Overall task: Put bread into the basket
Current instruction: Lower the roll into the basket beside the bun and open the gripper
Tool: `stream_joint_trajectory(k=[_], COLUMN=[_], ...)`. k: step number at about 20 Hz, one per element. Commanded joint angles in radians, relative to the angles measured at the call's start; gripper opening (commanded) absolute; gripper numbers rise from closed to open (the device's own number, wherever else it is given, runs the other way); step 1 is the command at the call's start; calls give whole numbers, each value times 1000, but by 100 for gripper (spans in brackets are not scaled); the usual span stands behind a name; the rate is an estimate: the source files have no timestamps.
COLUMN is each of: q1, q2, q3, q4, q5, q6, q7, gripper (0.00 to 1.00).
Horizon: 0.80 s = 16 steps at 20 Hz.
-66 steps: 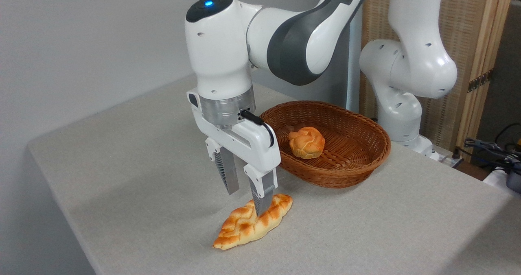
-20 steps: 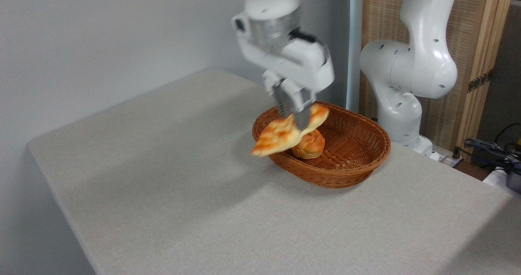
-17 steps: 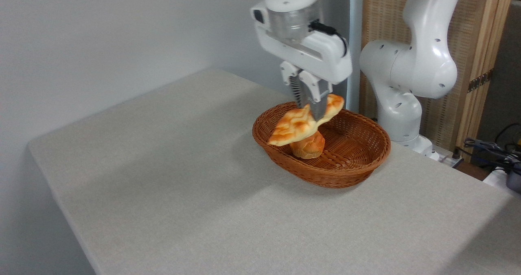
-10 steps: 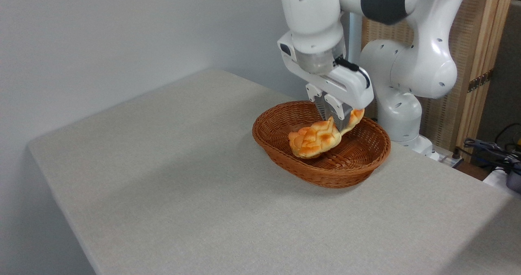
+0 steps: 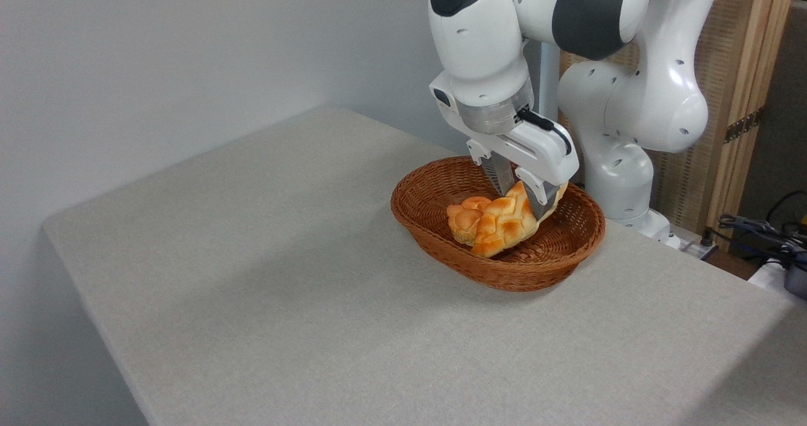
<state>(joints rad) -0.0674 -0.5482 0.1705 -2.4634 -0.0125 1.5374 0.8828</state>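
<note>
Hiding bun, bread, end effector possibly gripping

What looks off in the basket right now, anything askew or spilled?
Nothing spilled. The bread sits tilted inside the basket, its near end down against the small bun, its far end raised between the fingers of the end effector, which now look parted.
</note>
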Motion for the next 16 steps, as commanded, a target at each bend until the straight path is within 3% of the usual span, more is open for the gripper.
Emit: stream_joint_trajectory(k=[1, 16], q1=[-9, -6], q2=[7, 45], q3=[15, -14], q4=[9, 70], q5=[16, 29], q6=[7, -26], q7=[7, 8], gripper=[100, 100])
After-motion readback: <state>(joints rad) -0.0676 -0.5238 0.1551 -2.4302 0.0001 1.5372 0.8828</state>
